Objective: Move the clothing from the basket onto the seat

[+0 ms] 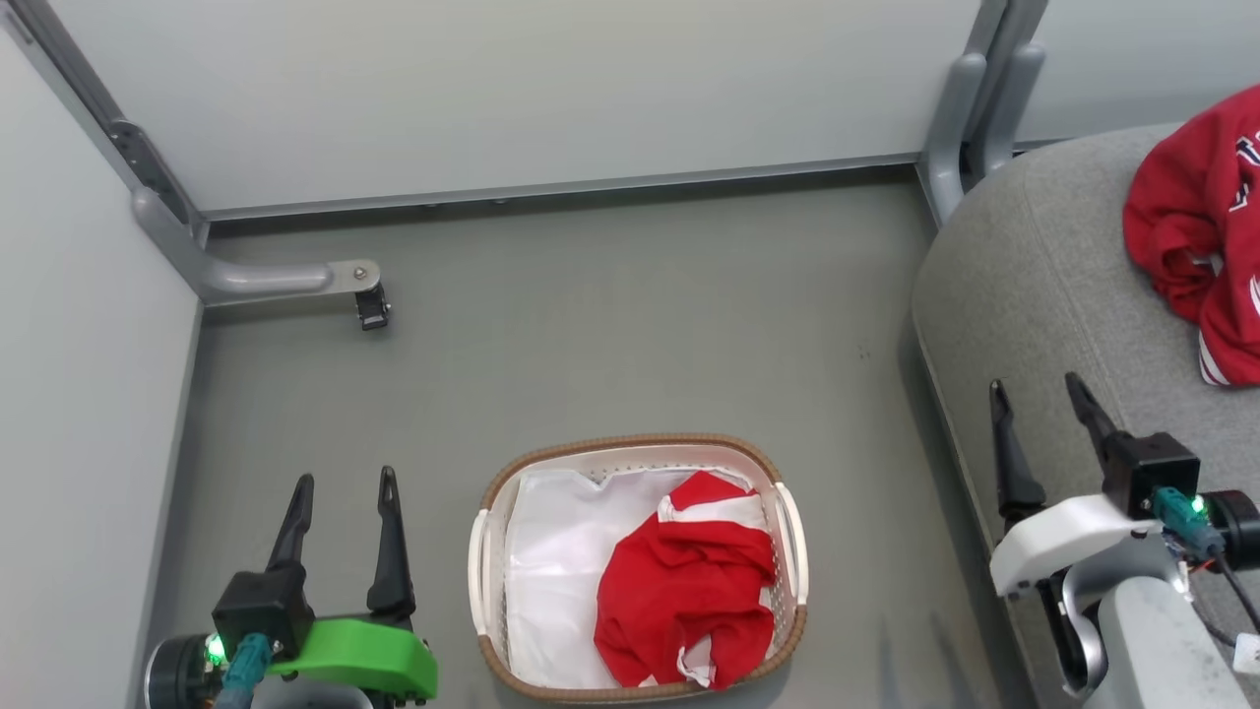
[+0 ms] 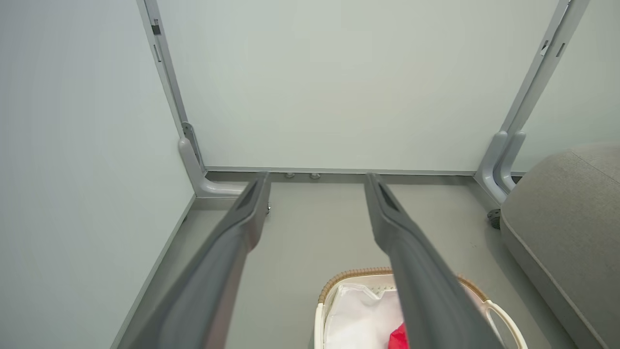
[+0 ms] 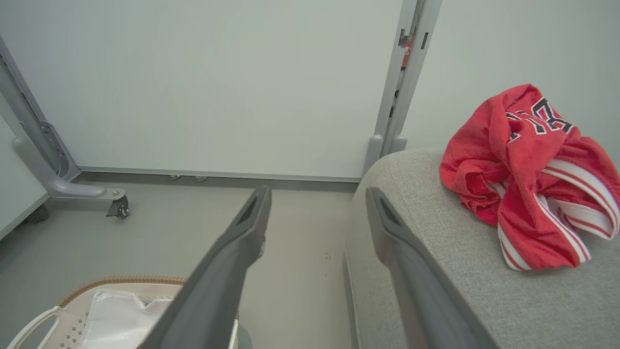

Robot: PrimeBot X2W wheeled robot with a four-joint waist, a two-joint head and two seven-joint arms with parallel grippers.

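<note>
A red jersey point(image 1: 689, 606) with white trim lies crumpled in the right half of the white basket point(image 1: 492, 537), on top of a plain white sheet point(image 1: 561, 561). The basket stands on the floor at bottom centre. Another red jersey point(image 1: 1196, 231) with dark lettering lies bunched on the grey sofa point(image 1: 1043, 286) at the right; it is the same jersey point(image 3: 528, 179) seen on the sofa point(image 3: 436, 242) in the right wrist view. My left gripper point(image 1: 345, 487) is open, left of the basket point(image 2: 348, 278). My right gripper point(image 1: 1039, 389) is open over the sofa's left edge. Both are empty.
Pale partition panels stand along the back and left. A grey metal foot with a caster point(image 1: 372, 305) juts out at back left. A grey post point(image 1: 970, 108) rises beside the sofa's corner. Grey floor point(image 1: 640, 335) stretches between basket and panels.
</note>
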